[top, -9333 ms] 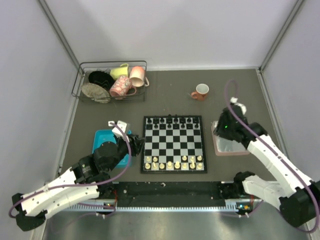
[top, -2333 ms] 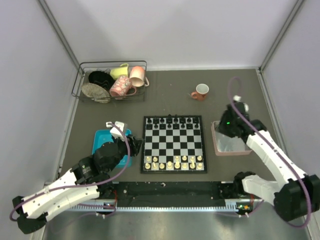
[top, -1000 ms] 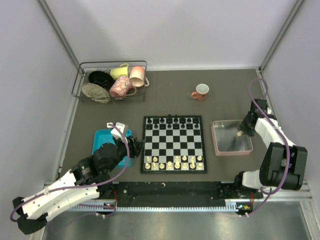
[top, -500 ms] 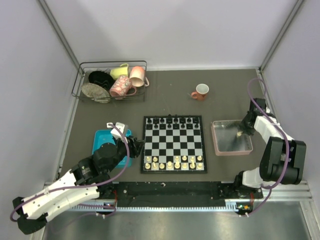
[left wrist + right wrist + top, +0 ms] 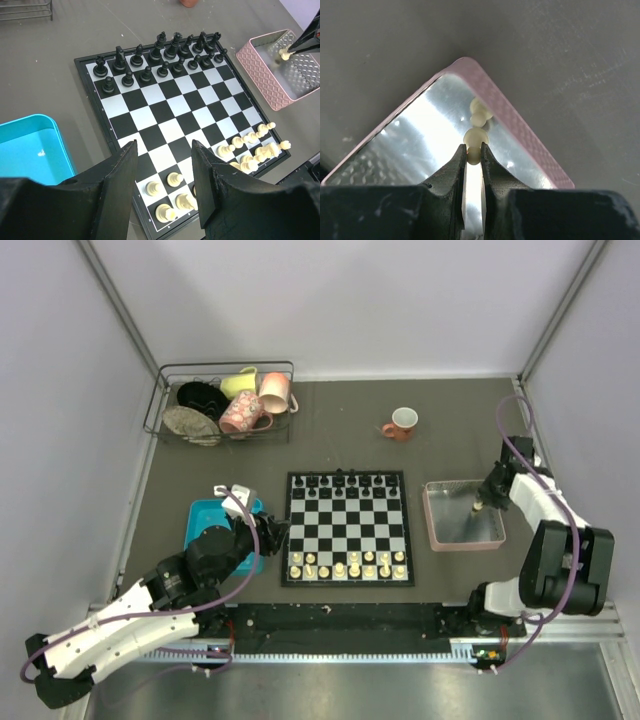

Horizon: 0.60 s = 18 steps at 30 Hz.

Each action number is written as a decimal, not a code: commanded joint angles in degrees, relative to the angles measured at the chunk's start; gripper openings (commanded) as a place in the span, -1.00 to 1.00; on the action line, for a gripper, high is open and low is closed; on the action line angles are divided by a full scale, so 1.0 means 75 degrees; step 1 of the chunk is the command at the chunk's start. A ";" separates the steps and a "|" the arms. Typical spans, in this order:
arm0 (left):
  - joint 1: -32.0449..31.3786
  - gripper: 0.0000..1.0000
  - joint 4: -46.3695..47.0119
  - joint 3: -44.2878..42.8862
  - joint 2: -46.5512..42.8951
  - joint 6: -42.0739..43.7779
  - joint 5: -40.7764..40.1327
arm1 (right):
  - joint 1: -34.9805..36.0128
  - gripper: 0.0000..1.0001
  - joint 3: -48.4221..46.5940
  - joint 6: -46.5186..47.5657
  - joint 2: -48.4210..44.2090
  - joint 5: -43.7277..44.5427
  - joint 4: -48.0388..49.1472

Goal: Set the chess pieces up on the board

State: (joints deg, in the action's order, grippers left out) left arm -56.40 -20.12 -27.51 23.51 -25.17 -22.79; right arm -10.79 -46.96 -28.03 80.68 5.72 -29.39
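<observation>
Right pincer: pressed together on a cream chess piece, gripping it by its round head, the wider base poking out past the tips.
Where that is: right side of the overhead view, over the right-hand part of the pink tray; I cannot tell whether the piece touches the shiny tray floor.
Near the held piece: more small cream roundness just beyond it by the tray's wall, either another piece or a reflection; I cannot tell which.
Left pincer: spread wide and holding nothing, hanging at the middle of the board's left edge.
Board: flat on the tabletop in the middle of the overhead view, between the two trays.
Chess pieces: cream ones standing on the two rows along the board's lower edge.
Black figures: lined up on the two rows along the upper edge.
Blue tray: just left of the board, partly under the left arm.
Upper left: a wire basket with cups and dishes.
Upper middle: a mug standing alone, well apart from the board.
</observation>
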 commanded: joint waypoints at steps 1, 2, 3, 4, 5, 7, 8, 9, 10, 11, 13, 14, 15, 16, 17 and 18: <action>0.0032 0.04 0.0362 0.0023 -0.0052 0.0098 0.0026 | -0.0004 -1.00 -0.0383 0.0128 -0.1077 -0.0597 -0.0567; 0.0032 0.04 0.0374 0.0011 -0.0041 0.0110 0.0026 | 0.0078 -1.00 -0.0464 0.0140 -0.1218 -0.0621 -0.0744; 0.0032 0.04 0.0374 0.0000 -0.0029 0.0098 0.0026 | 0.0195 -1.00 -0.0697 0.0128 -0.1486 -0.0563 -0.0920; 0.0032 0.04 0.0386 0.0000 -0.0017 0.0098 0.0026 | 0.0590 -1.00 -0.0839 0.0140 -0.1593 -0.0493 -0.1154; 0.0032 0.04 0.0397 -0.0035 0.0006 0.0098 0.0015 | 0.0815 -1.00 -0.1014 0.0128 -0.1675 -0.0411 -0.1550; 0.0032 0.04 0.0421 -0.0059 0.0076 0.0110 -0.0009 | 0.1760 -1.00 -0.1518 -0.0012 -0.1862 -0.0375 -0.1916; 0.0032 0.04 0.0467 -0.0094 0.0111 0.0110 -0.0020 | 0.2184 -1.00 -0.1694 -0.0082 -0.1921 -0.0271 -0.2150; 0.0055 0.04 0.0468 -0.0117 0.0158 0.0040 -0.0032 | 0.2548 -1.00 -0.1986 -0.0222 -0.1957 -0.0247 -0.2198; 0.0079 0.04 0.0468 -0.0141 0.0217 -0.0007 -0.0044 | 0.3398 -1.00 -0.2128 -0.0305 -0.1969 -0.0223 -0.2222; 0.0137 0.04 0.0445 -0.0211 0.0264 -0.0066 0.0037 | 0.3755 -1.00 -0.2257 -0.0375 -0.1934 -0.0223 -0.2257; 0.0394 0.03 0.0421 -0.0281 0.0415 -0.0183 0.0259 | 0.4504 -1.00 -0.2632 -0.0528 -0.1759 -0.0188 -0.2386; 0.0511 0.03 0.0398 -0.0363 0.0463 -0.0206 0.0481 | 0.5158 -1.00 -0.2761 -0.0563 -0.1538 -0.0083 -0.2410; 0.0768 0.03 0.0351 -0.0398 0.0521 -0.0253 0.0611 | 0.5548 -1.00 -0.2959 -0.0644 -0.1396 -0.0001 -0.2468; 0.0909 0.03 0.0316 -0.0422 0.0626 -0.0277 0.0705 | 0.5865 -1.00 -0.3054 -0.0657 -0.1267 0.0046 -0.2480; 0.1050 0.03 0.0315 -0.0434 0.0662 -0.0347 0.0787 | 0.6471 -1.00 -0.3136 -0.0692 -0.0964 0.0116 -0.2469; 0.1353 0.03 0.0281 -0.0422 0.0697 -0.0359 0.1020 | 0.6721 -1.00 -0.3288 -0.0808 -0.0810 0.0152 -0.2480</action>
State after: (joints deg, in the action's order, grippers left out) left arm -51.29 -19.77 -28.01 27.40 -26.11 -19.88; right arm 31.27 -67.72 -31.38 70.02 4.78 -45.17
